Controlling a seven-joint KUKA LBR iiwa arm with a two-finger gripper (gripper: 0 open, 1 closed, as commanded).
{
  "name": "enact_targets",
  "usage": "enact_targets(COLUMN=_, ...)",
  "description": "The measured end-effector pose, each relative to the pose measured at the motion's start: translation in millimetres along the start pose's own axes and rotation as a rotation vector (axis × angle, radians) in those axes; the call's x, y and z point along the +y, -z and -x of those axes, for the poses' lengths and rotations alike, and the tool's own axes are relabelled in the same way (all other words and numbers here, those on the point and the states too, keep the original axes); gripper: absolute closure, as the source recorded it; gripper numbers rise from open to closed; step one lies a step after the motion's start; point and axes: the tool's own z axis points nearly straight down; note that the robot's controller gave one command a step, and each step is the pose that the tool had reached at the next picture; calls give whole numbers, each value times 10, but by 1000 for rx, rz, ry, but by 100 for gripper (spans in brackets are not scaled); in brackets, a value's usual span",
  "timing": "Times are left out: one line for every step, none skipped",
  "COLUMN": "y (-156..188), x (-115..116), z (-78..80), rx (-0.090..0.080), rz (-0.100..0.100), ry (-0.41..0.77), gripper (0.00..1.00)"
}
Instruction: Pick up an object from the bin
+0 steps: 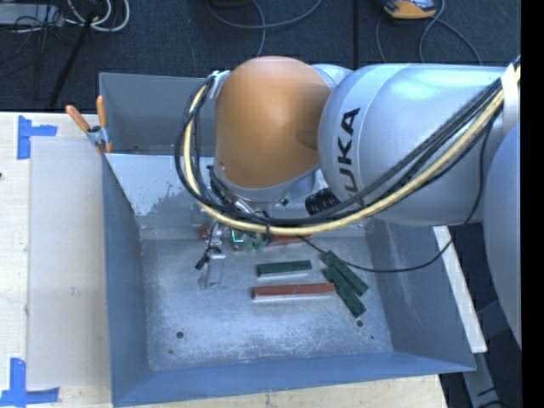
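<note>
- Camera view: the arm (408,151) comes in from the right and bends down over the far half of the grey metal bin (255,359); its rounded orange cover (268,121) sits at the wrist, with yellow and black cables (189,164) looped round the cover's left side.
- The gripper (211,266) hangs below the cover, low over the bin floor, left of the middle.
- Whether the claw is apart or together I cannot tell; it shows as a small grey and dark shape against the floor.
- Nearest to it on the right lies a short dark green bar (285,268), flat on the floor, apart from the gripper.
- Just nearer than that bar, and roughly parallel to it, lies a longer red-brown bar (293,291), also flat.
- Further right, a bundle of dark green sticks (344,280) lies slanted, running from far-left to near-right.
- Another red-brown strip (287,239) lies partly hidden under the wrist, on the far side of the green bar.
</note>
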Motion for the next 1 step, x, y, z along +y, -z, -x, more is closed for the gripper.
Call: enact_targets(y=-1076, x=-538, z=352, rx=-4, rz=0, ry=455, gripper=0)
